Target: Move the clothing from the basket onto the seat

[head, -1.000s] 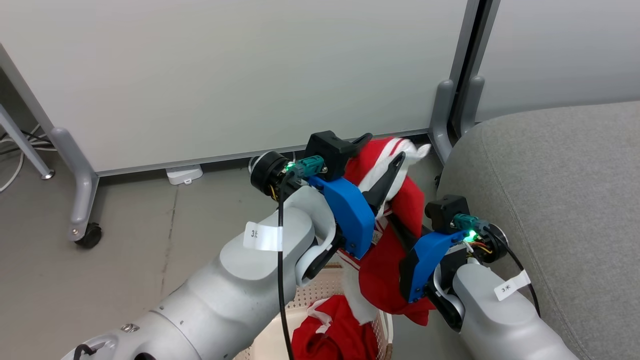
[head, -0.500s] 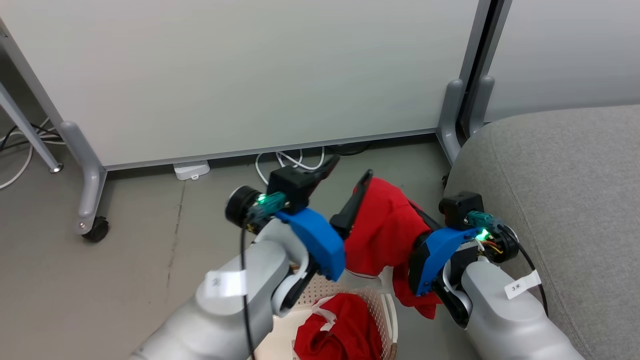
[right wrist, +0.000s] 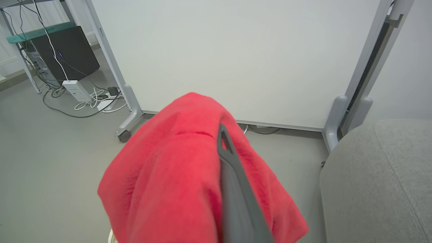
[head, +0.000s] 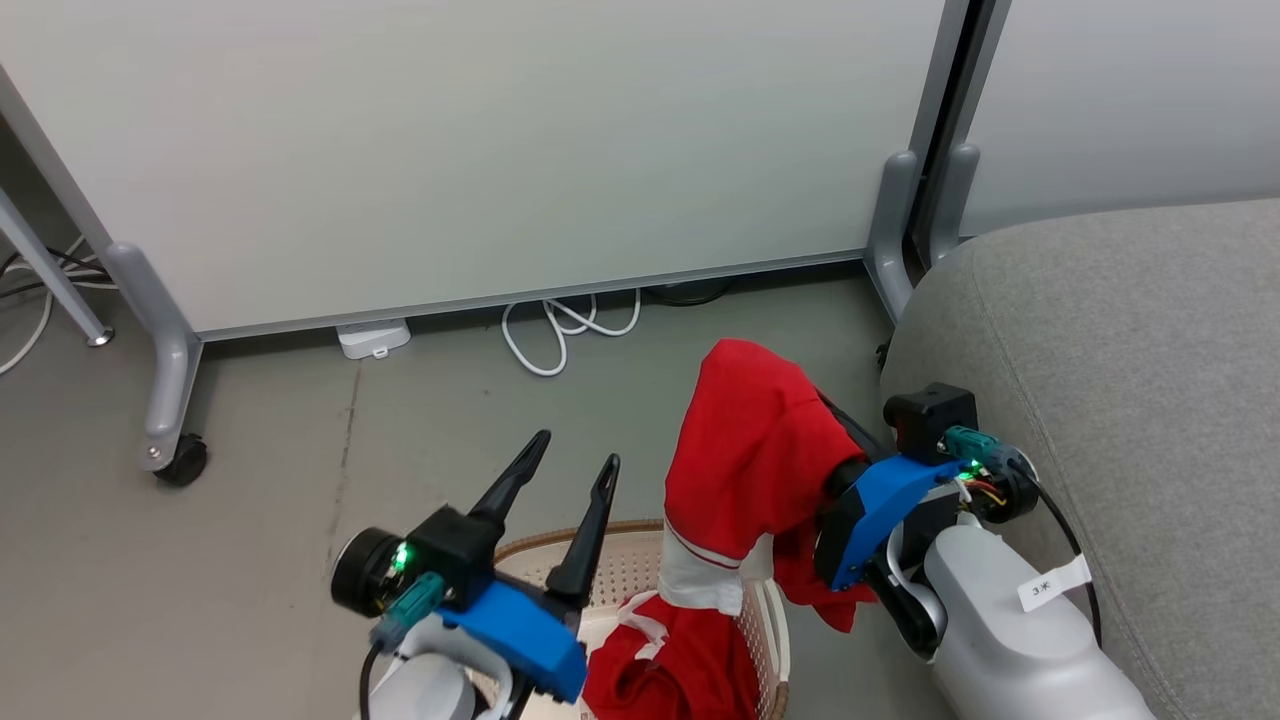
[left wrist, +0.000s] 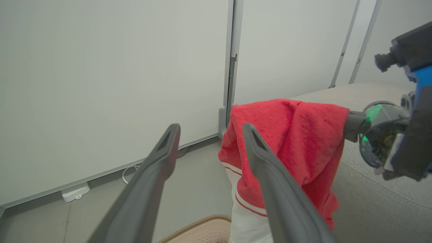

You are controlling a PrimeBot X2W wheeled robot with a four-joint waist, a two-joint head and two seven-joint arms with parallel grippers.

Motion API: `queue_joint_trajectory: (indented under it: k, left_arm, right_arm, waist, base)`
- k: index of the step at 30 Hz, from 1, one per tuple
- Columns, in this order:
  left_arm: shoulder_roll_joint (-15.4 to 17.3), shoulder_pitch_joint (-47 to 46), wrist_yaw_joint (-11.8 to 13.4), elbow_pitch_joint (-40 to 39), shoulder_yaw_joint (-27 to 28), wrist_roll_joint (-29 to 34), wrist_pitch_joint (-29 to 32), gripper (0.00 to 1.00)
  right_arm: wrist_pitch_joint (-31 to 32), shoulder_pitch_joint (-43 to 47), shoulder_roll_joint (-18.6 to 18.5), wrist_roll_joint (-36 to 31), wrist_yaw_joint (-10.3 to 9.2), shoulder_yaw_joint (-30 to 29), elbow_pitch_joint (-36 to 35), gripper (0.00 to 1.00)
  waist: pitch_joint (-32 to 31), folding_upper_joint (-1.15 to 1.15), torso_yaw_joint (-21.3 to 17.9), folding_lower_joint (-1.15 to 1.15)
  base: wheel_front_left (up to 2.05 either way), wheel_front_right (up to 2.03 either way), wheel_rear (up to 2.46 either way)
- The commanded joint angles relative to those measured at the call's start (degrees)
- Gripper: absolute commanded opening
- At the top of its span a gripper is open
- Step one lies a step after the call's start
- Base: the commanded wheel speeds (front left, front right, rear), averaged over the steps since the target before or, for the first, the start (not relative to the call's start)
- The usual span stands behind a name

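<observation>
A red garment [head: 745, 450] with a white cuff hangs draped over my right gripper [head: 795, 385], which is shut on the clothing [right wrist: 175, 172] above the floor beside the seat [head: 1120, 400]. More red clothing [head: 660, 670] lies in the cream basket [head: 640, 570] at the bottom of the head view. My left gripper [head: 575, 462] stands open over the basket's left rim, its fingers [left wrist: 155, 168] apart and empty, the held garment [left wrist: 290, 141] just to its right. The grey seat [right wrist: 378, 182] fills the right side.
A white partition panel [head: 480, 150] on grey castor legs [head: 170, 400] stands behind. A white cable [head: 560, 330] and a small white box [head: 372, 338] lie on the floor by it. A black computer and cables [right wrist: 64, 57] sit far left.
My left gripper let go of the garment and drew back down over the basket. The garment now hangs from my right gripper alone, which has barely moved.
</observation>
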Motion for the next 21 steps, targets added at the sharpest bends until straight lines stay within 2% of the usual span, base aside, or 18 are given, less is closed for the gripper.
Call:
queue_joint_trajectory:
  k: [1,5,13,21]
  left_arm:
    - [-0.04,2.03,-0.89,-1.10,1.95,1.65,-0.28,1.00]
    - [-0.62,6.31,-2.77,-2.88,6.35,5.14,-0.28,1.00]
    - [-2.46,11.20,-4.67,-3.33,12.27,9.02,-0.29,1.00]
    - [-4.48,12.52,-6.05,-3.07,15.26,11.91,-0.29,1.00]
  right_arm:
    - [-0.32,0.88,-0.12,-0.30,0.01,-0.27,-0.80,0.00]
    - [-0.32,1.68,-0.12,-0.53,0.01,-0.53,-2.04,0.00]
    - [0.20,3.04,-0.12,-0.78,0.01,-1.17,-3.59,0.00]
    - [1.11,4.01,-0.12,-1.65,0.01,-1.71,-5.30,0.00]
  waist:
    - [0.03,0.00,-0.09,0.00]
    - [-0.04,0.00,-0.41,0.00]
    - [-0.10,0.00,-0.85,0.00]
    - [0.25,0.00,-1.80,0.00]
  base:
    - [0.00,0.00,0.00]
    - [0.00,0.00,0.00]
    - [0.00,0.00,0.00]
    - [0.00,0.00,0.00]
